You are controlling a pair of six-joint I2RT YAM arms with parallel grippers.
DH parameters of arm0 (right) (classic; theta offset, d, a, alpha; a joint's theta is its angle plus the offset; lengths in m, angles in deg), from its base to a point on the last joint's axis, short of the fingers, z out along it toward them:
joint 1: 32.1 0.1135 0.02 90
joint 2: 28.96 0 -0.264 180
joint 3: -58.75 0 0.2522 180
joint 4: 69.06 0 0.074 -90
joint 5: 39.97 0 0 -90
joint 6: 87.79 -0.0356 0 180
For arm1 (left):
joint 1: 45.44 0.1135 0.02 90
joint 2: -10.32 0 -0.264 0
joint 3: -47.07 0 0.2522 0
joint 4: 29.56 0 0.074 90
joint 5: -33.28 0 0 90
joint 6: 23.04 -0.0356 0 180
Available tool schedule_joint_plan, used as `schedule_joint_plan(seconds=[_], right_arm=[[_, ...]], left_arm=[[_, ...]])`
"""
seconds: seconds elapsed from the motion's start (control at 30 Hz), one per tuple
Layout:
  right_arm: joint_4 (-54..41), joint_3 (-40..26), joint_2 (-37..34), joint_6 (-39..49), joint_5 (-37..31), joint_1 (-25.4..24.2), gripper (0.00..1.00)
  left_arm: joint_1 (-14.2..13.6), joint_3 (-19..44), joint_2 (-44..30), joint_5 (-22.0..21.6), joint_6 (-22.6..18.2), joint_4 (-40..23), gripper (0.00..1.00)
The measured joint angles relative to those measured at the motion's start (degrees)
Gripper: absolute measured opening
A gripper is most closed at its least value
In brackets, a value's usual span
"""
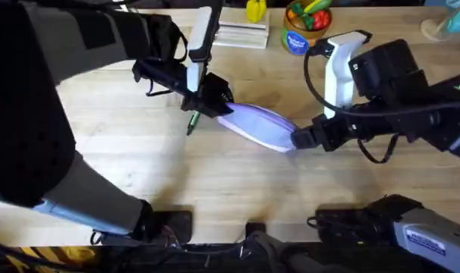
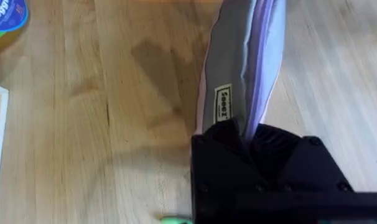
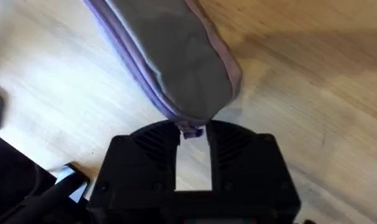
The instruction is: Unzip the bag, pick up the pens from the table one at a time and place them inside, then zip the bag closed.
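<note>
The bag (image 1: pixel 256 123) is held above the table (image 1: pixel 215 182) near the frame's middle, slanting from upper left to lower right. My left gripper (image 1: pixel 212 102) sits at its upper-left end, my right gripper (image 1: pixel 300 139) at its lower-right end. A pen (image 1: pixel 191 121) lies just left of the bag, below my left gripper.
</note>
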Motion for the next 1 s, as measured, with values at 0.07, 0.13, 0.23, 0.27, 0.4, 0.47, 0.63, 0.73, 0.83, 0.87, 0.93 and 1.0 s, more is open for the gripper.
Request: schedule_joint_plan(seconds=[0.07, 0.13, 0.23, 0.27, 0.4, 0.47, 0.63, 0.73, 0.83, 0.87, 0.93, 1.0], right_arm=[[-0.4, 0.0, 0.0, 0.0, 0.1, 0.1, 0.254], [-0.8, 0.0, 0.0, 0.0, 0.4, 0.1, 0.227], [-1.3, 0.0, 0.0, 0.0, 0.8, 0.1, 0.190], [-1.3, 0.0, 0.0, 0.0, 0.8, 0.1, 0.181], [-1.4, 0.0, 0.0, 0.0, 1.0, 0.1, 0.105], [-1.5, 0.0, 0.0, 0.1, 1.1, 0.1, 0.048], [-1.6, 0.0, 0.0, 0.1, 1.1, 0.1, 0.044], [-2.0, 0.0, 0.1, -1.3, 1.1, 0.1, 0.039], [-4.9, -0.4, 1.0, -2.6, 1.1, 0.1, 0.033], [-6.2, -1.0, 1.5, -2.9, 1.0, 0.1, 0.030], [-8.5, -2.9, 2.4, -3.3, 1.0, 0.1, 0.031], [-9.9, -4.9, 3.1, -3.5, 0.8, 0.1, 0.029]], left_arm=[[0.0, 0.0, 0.0, 0.0, 0.0, 0.0, 0.043], [0.0, 0.0, 0.0, 0.0, 0.0, 0.0, 0.043], [0.0, 0.0, 0.0, 0.0, 0.0, 0.0, 0.043], [0.0, 0.0, 0.0, 0.0, 0.0, 0.0, 0.043], [0.0, 0.0, 0.0, 0.0, 0.0, 0.0, 0.043], [0.0, 0.0, 0.0, 0.0, 0.0, 0.0, 0.043], [0.0, 0.0, 0.0, 0.0, 0.0, 0.0, 0.043], [0.0, 0.0, 0.0, 0.0, 0.0, 0.0, 0.043], [0.0, 0.0, 0.0, 0.0, 0.0, -0.1, 0.043], [0.0, 0.0, 0.0, 0.1, 0.0, -0.2, 0.043], [0.0, 0.0, 0.0, 0.1, 0.0, -0.2, 0.043], [0.0, 0.0, 0.0, 0.1, 0.0, -0.2, 0.043]])
